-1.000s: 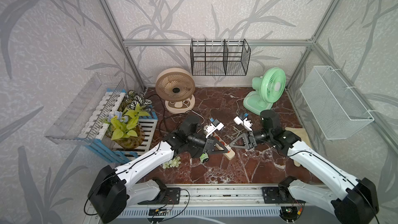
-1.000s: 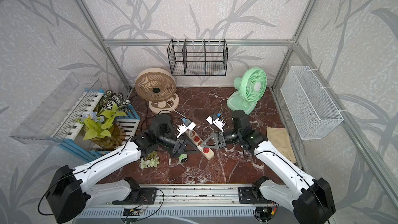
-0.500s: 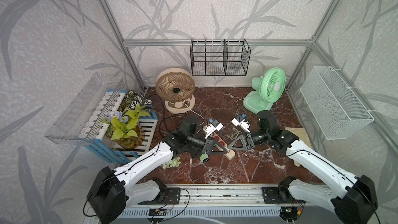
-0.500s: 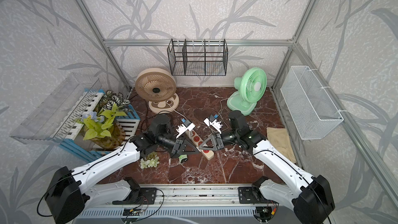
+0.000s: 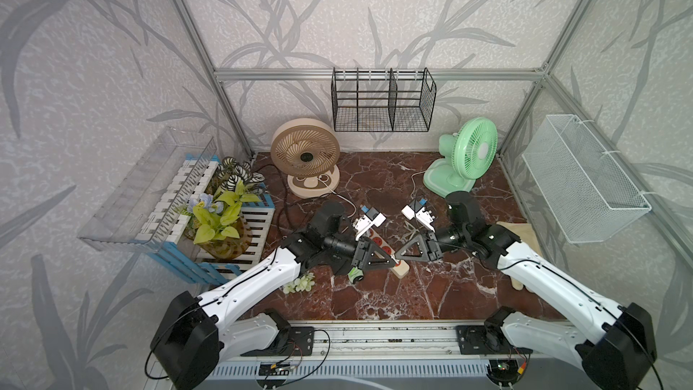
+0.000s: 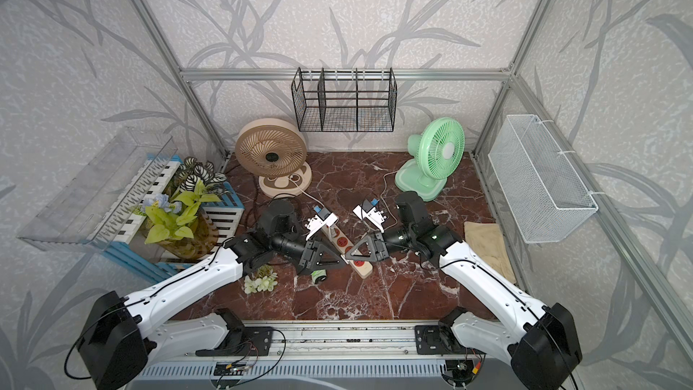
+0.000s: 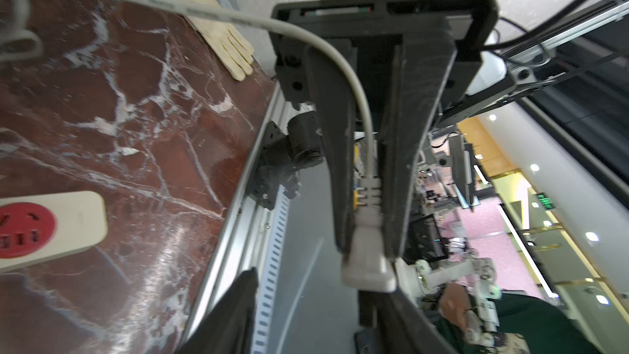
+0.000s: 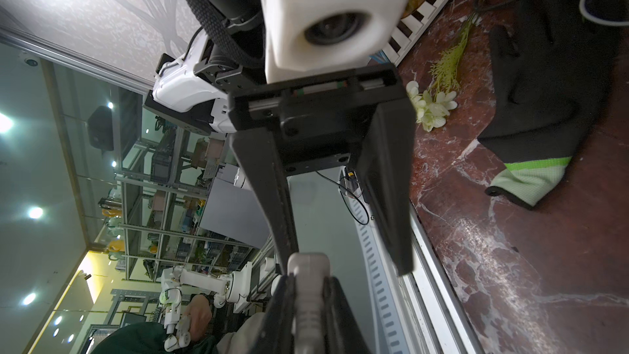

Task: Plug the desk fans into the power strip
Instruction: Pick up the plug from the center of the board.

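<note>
The right pincer (image 7: 369,253) is clenched on the white plug (image 8: 308,267). The left pincer (image 8: 347,260), tip to tip with it, is released. The power strip (image 5: 399,271) lies on the surface (image 5: 375,296) just under the meeting tips, its long axis slanting across them and its red sockets (image 7: 20,229) facing up. The plug points sideways toward the left pincer, so it likely needs tipping downward.

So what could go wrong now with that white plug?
The right gripper pinches the white plug near its cord end, so it may twist when pushed into the power strip. The cord drapes over that gripper's finger and may snag. The open left gripper sits close and could bump it.
</note>
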Robot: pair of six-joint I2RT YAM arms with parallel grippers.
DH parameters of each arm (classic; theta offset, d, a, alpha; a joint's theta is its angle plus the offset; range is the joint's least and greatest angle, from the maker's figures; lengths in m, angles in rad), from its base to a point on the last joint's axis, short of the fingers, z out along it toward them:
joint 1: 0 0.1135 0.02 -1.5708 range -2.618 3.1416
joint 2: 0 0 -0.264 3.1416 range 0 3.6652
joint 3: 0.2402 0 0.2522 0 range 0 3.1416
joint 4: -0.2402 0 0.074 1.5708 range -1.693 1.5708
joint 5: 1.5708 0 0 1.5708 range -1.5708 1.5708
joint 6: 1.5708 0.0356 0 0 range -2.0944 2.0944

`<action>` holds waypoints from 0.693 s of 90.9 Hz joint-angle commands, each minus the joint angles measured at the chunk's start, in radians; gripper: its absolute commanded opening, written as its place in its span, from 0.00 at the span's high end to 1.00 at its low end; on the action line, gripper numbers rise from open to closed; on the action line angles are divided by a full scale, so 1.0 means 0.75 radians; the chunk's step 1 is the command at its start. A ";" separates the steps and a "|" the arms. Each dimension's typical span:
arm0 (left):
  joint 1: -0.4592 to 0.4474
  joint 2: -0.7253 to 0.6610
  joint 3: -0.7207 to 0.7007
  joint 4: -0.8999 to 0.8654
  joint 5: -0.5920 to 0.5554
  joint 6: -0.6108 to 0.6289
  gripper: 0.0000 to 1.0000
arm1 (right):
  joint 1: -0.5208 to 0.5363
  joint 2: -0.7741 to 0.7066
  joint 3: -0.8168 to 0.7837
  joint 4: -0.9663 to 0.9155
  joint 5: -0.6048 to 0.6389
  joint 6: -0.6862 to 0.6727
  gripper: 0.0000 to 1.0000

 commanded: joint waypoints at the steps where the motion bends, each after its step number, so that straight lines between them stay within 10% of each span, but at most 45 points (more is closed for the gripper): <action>1: 0.048 -0.078 0.013 -0.020 -0.153 0.019 0.25 | 0.024 -0.031 0.062 -0.218 0.119 -0.135 1.00; 21: 0.086 -0.257 -0.045 -0.053 -0.357 -0.051 0.00 | 0.026 -0.102 0.100 -0.403 0.514 -0.181 1.00; 63: 0.107 -0.470 -0.069 -0.386 -0.896 -0.151 0.00 | 0.161 -0.129 0.283 -0.670 1.534 -0.214 1.00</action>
